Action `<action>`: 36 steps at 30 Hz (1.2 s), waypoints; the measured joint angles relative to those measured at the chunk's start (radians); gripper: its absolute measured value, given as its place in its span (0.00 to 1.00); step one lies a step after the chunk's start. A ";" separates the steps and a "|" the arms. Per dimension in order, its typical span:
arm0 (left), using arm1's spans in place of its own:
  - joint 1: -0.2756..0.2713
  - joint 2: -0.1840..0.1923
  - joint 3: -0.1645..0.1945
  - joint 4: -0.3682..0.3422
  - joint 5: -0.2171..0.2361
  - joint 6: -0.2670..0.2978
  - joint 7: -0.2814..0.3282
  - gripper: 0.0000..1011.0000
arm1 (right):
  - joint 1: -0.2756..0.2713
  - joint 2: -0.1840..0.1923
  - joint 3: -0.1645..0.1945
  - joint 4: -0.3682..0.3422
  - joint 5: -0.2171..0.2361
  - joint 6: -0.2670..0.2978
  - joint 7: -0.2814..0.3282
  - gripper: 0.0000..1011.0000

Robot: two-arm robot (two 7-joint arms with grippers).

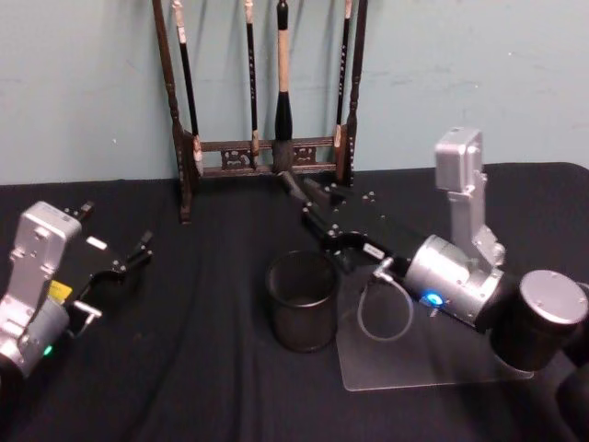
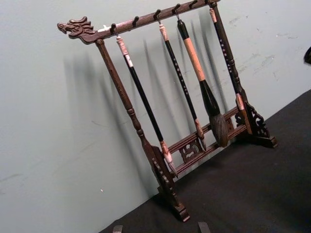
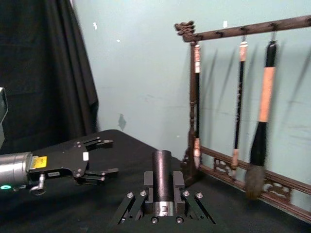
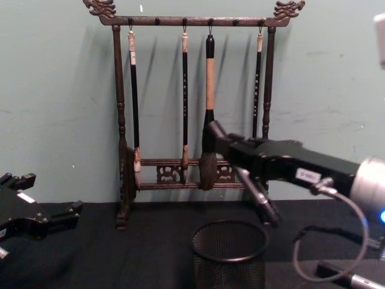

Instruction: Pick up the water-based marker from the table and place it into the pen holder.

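Note:
My right gripper [image 1: 315, 206] is shut on the water-based marker [image 1: 293, 187], a dark cylinder that pokes out past its fingers. It hangs in the air just behind and above the pen holder [image 1: 301, 318], a round black mesh cup in the middle of the table. In the right wrist view the marker [image 3: 162, 162] stands clamped between the two fingers [image 3: 178, 180]. The chest view has the marker [image 4: 215, 133] well above the pen holder [image 4: 230, 262]. My left gripper [image 1: 138, 253] rests open and empty at the left, also visible as the left gripper [image 3: 104, 156] in the right wrist view.
A tall dark wooden brush rack [image 1: 267, 147] with several hanging brushes stands at the back against the green wall. A clear plastic sheet [image 1: 414, 364] lies on the black tablecloth to the right of the pen holder, under my right arm.

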 joint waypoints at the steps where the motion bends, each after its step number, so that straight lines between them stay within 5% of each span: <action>1: 0.000 0.000 0.000 0.000 0.000 0.000 0.000 0.99 | 0.005 -0.005 -0.004 0.008 0.000 -0.001 0.003 0.24; 10: 0.000 0.000 0.000 0.000 0.000 0.000 0.000 0.99 | 0.073 -0.069 -0.049 0.136 -0.023 -0.010 0.027 0.24; 30: 0.000 0.000 0.000 0.000 0.000 0.000 0.000 0.99 | 0.076 -0.076 -0.063 0.156 -0.049 -0.009 0.023 0.24; 36: 0.000 0.000 0.000 0.000 0.000 0.000 0.000 0.99 | 0.077 -0.076 -0.062 0.156 -0.048 -0.009 0.024 0.43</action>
